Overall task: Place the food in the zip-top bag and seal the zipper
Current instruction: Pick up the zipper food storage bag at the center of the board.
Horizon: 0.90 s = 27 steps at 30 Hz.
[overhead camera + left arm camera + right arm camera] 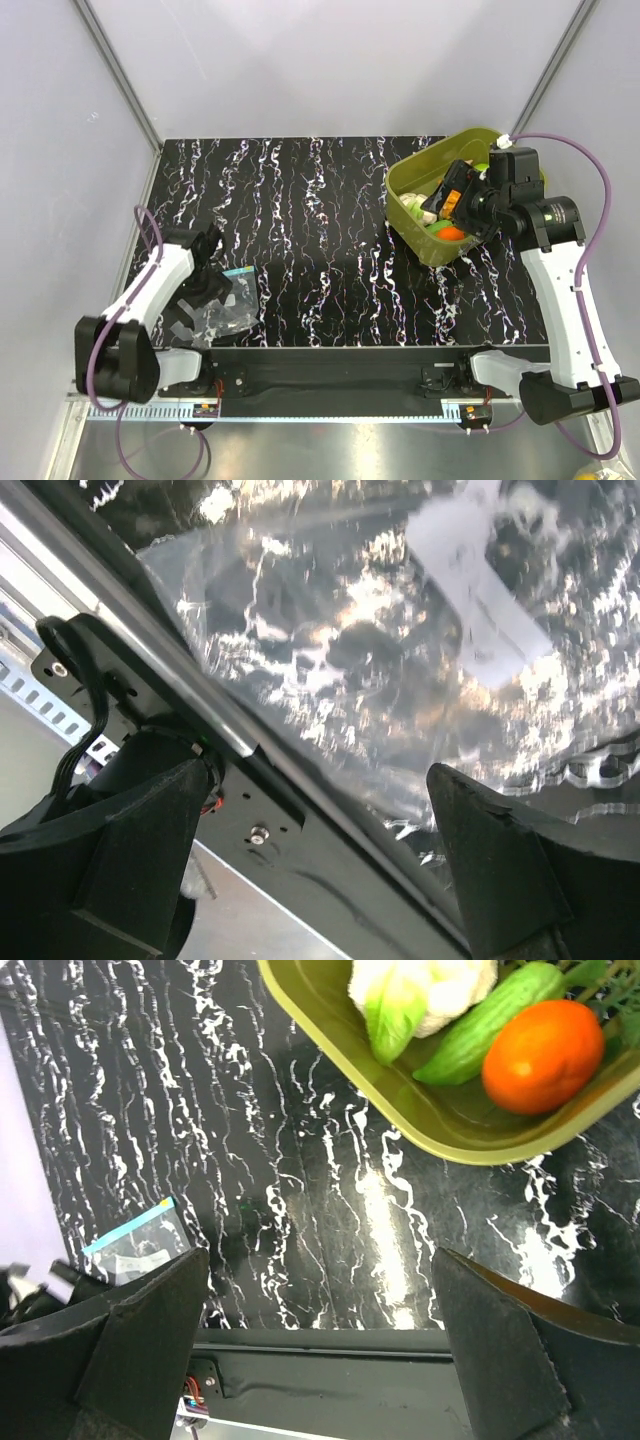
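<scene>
The zip-top bag lies flat and crinkled on the black marbled table near the left front edge, its light-blue zipper at the far side. My left gripper hovers open just over the bag, with nothing between its fingers. The food sits in the olive-green tub at the back right: a white cauliflower, a green cucumber and an orange round fruit. My right gripper hangs open above the tub, holding nothing. In the right wrist view the bag shows far left.
A white label is stuck on the bag. The black mounting rail runs along the table's near edge, close under the left gripper. Grey walls close in the left, back and right sides. The tub's near rim sits close to the right fingers.
</scene>
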Tool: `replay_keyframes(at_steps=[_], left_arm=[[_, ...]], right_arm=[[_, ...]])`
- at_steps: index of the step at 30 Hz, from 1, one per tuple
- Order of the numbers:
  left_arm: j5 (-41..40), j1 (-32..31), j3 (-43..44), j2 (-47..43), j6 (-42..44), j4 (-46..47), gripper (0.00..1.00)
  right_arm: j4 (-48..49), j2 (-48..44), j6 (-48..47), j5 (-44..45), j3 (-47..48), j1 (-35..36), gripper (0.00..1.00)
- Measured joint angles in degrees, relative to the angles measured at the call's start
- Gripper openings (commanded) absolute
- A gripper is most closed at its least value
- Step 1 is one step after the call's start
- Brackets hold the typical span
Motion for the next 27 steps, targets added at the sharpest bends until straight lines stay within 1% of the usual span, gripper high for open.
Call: replay_keyframes(at_steps=[4,5,6,7,8,9,10,11,12,16,19,21,24,26,27], left_arm=[[-0.8,2.1,0.4,6.9,1.0,4.7,0.99],[-0.9,2.6,0.9,9.3,1.6,5.9,0.96],[-0.9,3.1,1.3,11.8,2.2,7.4,0.9],[-0.9,3.4,1.6,13.9,2.6,8.7,0.81],[-0.8,3.7,2.1,16.2,3.2,10.2,0.59],[-0.5,3.9,2.3,17.9,3.3,11.7,0.48],[0.3,4.2,2.3,19.5,3.8,13.4,0.19],[1.1,4.3,2.2,20.3,3.9,14.6,0.04],[2.5,4.5,2.1,20.8,4.6,16.2,0.0],[6.2,3.2,2.9,21.0,9.7,20.5,0.0],[8.0,-1.4,7.4,21.1,16.2,22.7,0.0],[10.3,-6.0,11.8,21.1,21.6,25.5,0.0],[16.4,-11.7,15.6,20.5,28.7,31.4,0.0],[21.8,-14.9,16.0,19.1,32.7,34.6,0.0],[26.8,-16.0,15.8,17.6,35.1,36.2,0.0]], right_arm=[[1.0,0.0,0.2,-1.0,0.0,0.0,1.0],[1.3,0.0,0.3,-1.2,0.0,0.0,1.0],[1.6,0.0,0.4,-1.7,0.0,0.0,1.0],[1.8,0.0,0.5,-2.0,0.0,0.0,1.0],[2.1,0.0,0.7,-2.2,-0.1,0.0,1.0],[2.6,0.0,0.8,-2.6,-0.2,0.0,1.0],[3.0,0.1,0.8,-3.0,-0.2,0.0,1.0],[3.5,0.1,0.8,-3.5,-0.3,0.0,1.0],[3.9,0.3,0.6,-4.3,-0.3,0.0,1.0],[5.9,2.4,-1.7,-9.8,-0.2,0.0,1.0],[7.2,5.8,-4.1,-16.4,0.0,0.0,1.0],[8.0,8.7,-5.8,-21.7,0.1,0.0,1.0],[9.3,13.0,-7.5,-28.8,0.0,0.0,1.0],[10.8,15.6,-8.6,-33.2,-0.4,0.0,0.97],[11.5,16.5,-8.9,-35.3,-0.7,0.0,0.9]])
